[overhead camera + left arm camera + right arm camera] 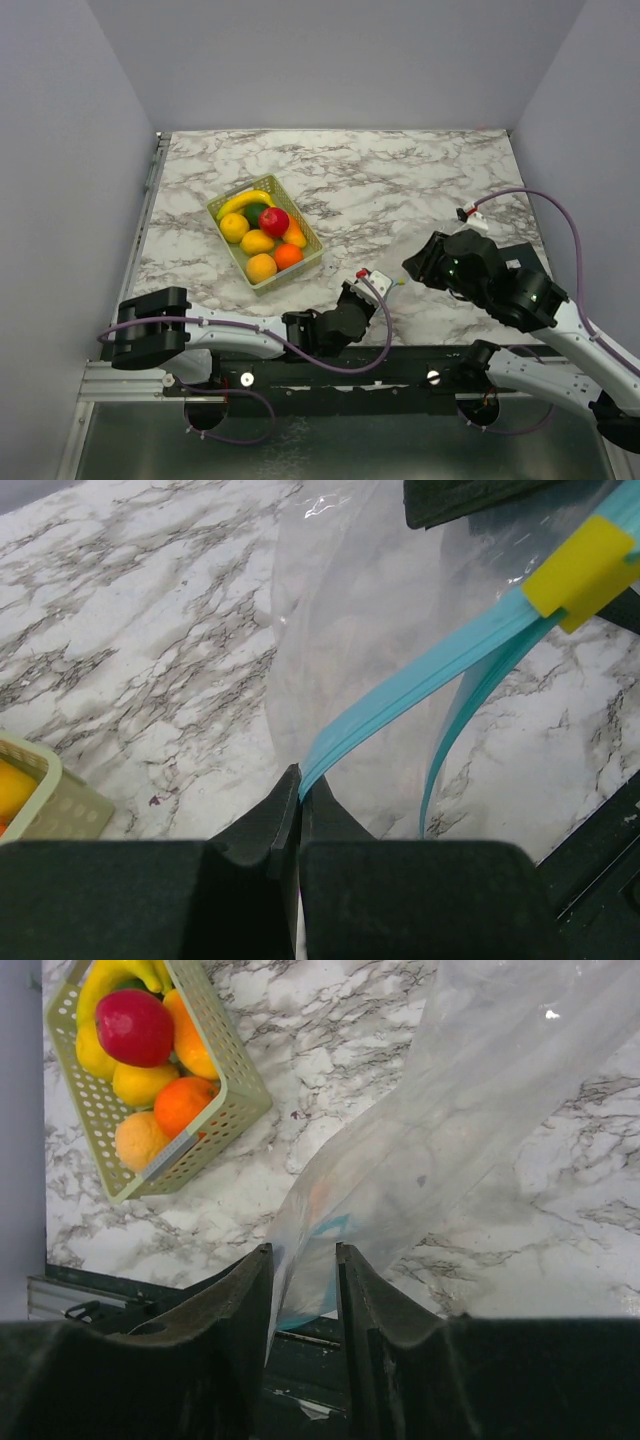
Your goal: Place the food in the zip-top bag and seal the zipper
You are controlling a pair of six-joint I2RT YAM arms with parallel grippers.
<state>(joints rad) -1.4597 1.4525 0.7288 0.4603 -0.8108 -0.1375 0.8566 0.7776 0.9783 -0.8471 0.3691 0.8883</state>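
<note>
The clear zip-top bag [380, 630] hangs between my two grippers over the table's near edge; it also shows in the right wrist view [480, 1110]. Its light blue zipper [420, 680] is parted into two strips that meet at a yellow slider [585, 570]. My left gripper [298, 775] [385, 290] is shut on one strip. My right gripper [300, 1252] [415, 268] stands a narrow gap apart with the bag's clear film between its jaws. The food lies in the basket: banana [243, 200], red apple [274, 221] [133, 1027], orange [288, 256] [182, 1105], lemon [234, 228], dark green piece [255, 212].
The pale yellow-green slotted basket [296, 214] [235, 1045] stands left of centre on the marble table, left of both grippers. Its corner shows in the left wrist view [40, 780]. Grey walls enclose the table on three sides. A black rail runs along the near edge.
</note>
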